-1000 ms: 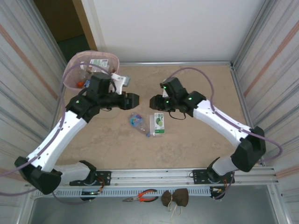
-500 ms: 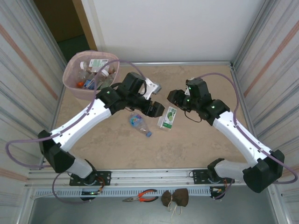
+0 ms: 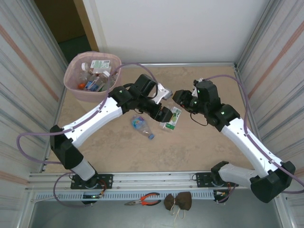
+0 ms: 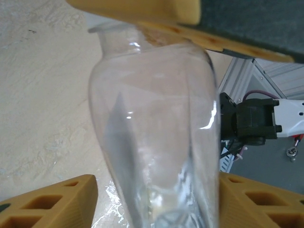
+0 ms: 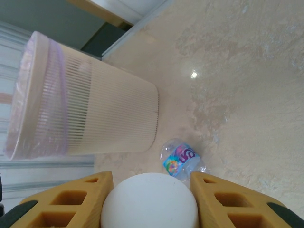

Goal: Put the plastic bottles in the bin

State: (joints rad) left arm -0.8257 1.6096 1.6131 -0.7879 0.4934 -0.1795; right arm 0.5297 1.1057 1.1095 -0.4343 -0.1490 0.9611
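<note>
You are holding the green-labelled bottle (image 3: 172,118) in the right gripper (image 3: 179,98). Its fingers (image 5: 83,190) are clamping the white rounded end, so the clear body is sticking out free toward the other arm. The left gripper (image 3: 165,114) is straddling that body. One finger is touching it and the other is sitting just beside it, and I cannot tell whether it is gripping.

This is reading as a hand-over above the middle of the table (image 3: 204,142). That is sensible, since the bin (image 3: 72,88) is standing at the far left corner, on the left arm's side, and is already carrying several bottles.

A loose clear bottle (image 3: 141,124) is lying near the table's middle, just beside the left gripper, and is awaiting collection.
</note>
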